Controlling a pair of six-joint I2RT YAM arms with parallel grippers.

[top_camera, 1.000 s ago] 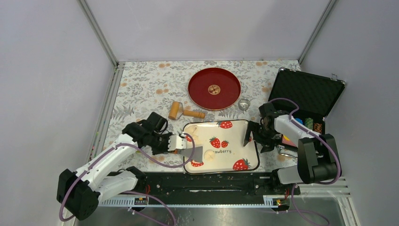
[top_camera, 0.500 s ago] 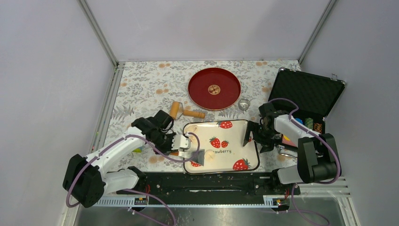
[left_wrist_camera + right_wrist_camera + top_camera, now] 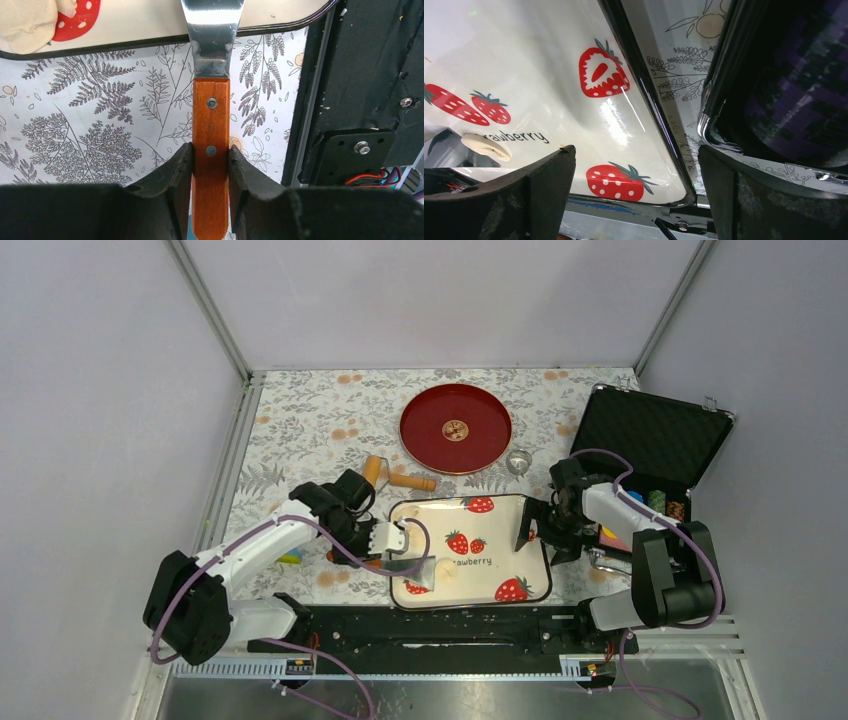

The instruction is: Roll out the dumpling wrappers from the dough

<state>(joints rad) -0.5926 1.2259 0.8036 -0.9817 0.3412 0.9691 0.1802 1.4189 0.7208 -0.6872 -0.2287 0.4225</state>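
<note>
Overhead view of a floral table with a strawberry-print tray [image 3: 500, 510] near the two arms. The left gripper [image 3: 210, 150] is closed narrowly on the wooden handle of a scraper [image 3: 212, 30], both fingers pressed flat to the handle's sides, and the metal blade reaches over the tray's near left rim. The dough [image 3: 443, 573] is in off-white pieces on the tray, a small one just beyond the blade and beside the printed word, and more at the tray's left end. Nothing rolled thin shows yet. The right gripper [image 3: 635, 150] hangs wide and empty over the tray's right rim. The dough looks light, soft and probably tacky, so a pinch would likely dent or tear it. Sliding the blade under it seems safer. The roller [image 3: 393, 477] lies on the table behind the tray, and looks best taken by its handle.
</note>
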